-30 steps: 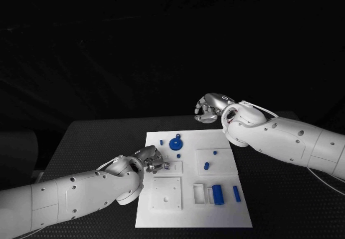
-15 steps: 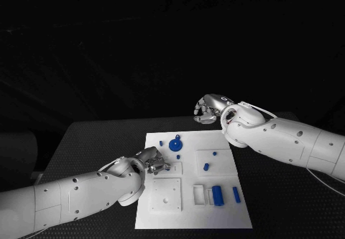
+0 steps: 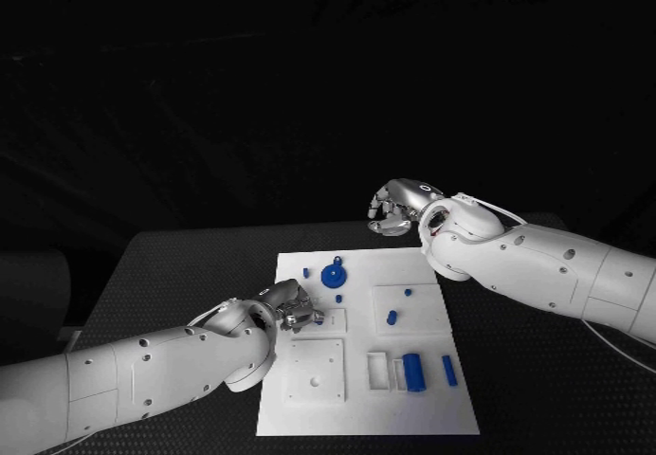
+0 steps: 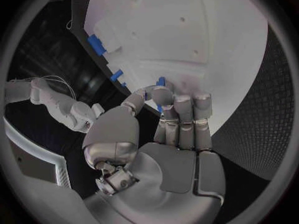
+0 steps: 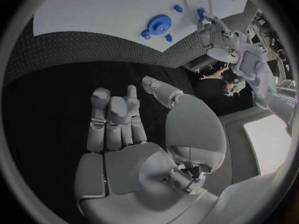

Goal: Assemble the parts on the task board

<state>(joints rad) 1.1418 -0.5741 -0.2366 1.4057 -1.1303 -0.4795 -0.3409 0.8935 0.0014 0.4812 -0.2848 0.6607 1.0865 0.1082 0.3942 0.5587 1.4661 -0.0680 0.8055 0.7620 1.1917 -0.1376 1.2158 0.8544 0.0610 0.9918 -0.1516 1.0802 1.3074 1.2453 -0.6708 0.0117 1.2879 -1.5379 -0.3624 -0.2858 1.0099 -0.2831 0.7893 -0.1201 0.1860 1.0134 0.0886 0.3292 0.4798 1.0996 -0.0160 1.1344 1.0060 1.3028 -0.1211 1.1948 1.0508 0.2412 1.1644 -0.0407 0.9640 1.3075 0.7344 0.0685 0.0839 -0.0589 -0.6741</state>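
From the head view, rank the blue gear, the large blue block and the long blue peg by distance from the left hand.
1. Blue gear, just beyond the left hand.
2. Large blue block, near edge, toward the right.
3. Long blue peg, right beside the block.

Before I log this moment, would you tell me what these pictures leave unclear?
- Left hand, head view: its own fingers hide whatever they may hold; the left wrist view shows blue beside the fingertips, grip uncertain.
- Task board: the left arm covers its near-left edge.
- Small blue parts: too small to tell shapes.
- Right hand: raised beyond the board, apparently empty.
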